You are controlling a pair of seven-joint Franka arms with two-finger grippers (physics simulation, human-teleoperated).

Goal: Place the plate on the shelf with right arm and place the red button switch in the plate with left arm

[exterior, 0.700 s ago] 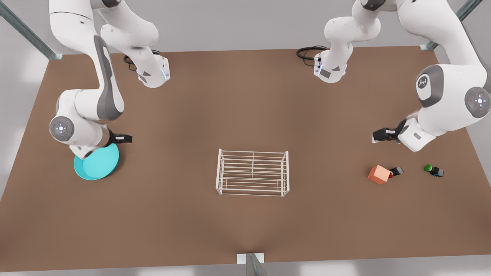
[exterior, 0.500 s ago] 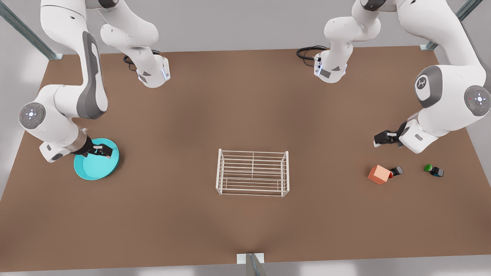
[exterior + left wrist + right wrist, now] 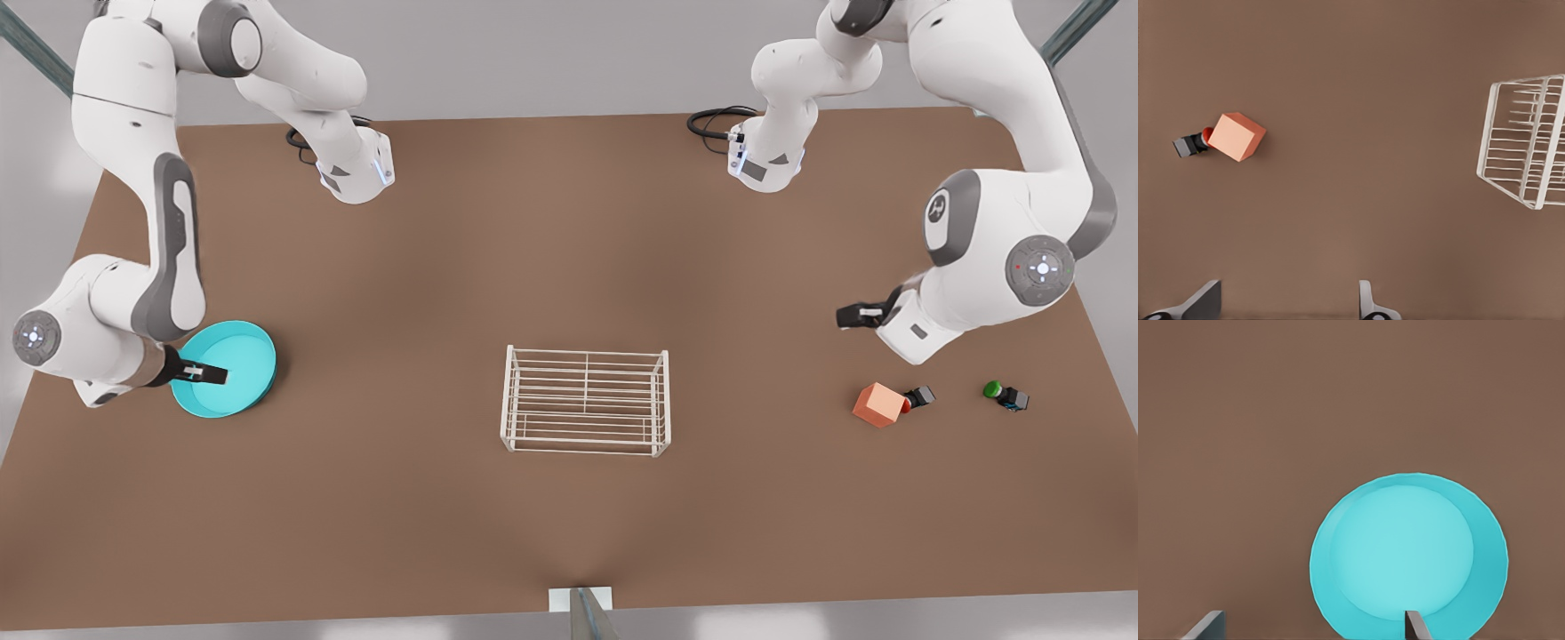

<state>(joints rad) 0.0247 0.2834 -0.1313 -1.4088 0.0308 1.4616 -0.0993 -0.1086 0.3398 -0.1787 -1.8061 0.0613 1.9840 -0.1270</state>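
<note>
The right gripper (image 3: 213,374) hangs over the plate's 9 o'clock rim at the front view's left, with its fingers spread and nothing between them; in the right wrist view one fingertip (image 3: 1413,623) overlaps the plate (image 3: 1408,555) while the other sits over bare table (image 3: 569,249). The plate lies flat, well apart from the shelf (image 3: 587,400), which stands at the centre, at about 3 o'clock from the plate. To grip well, I judge that the fingers should straddle the raised rim, one inside and one outside, then close firmly before any lift, keeping the plate level on the way across.

At the front view's right, the left gripper (image 3: 852,315) waits with fingers apart and empty. The red switch (image 3: 916,397) lies at about 5 o'clock from it, touching the orange cube (image 3: 878,404), so I expect that pick will need care.
</note>
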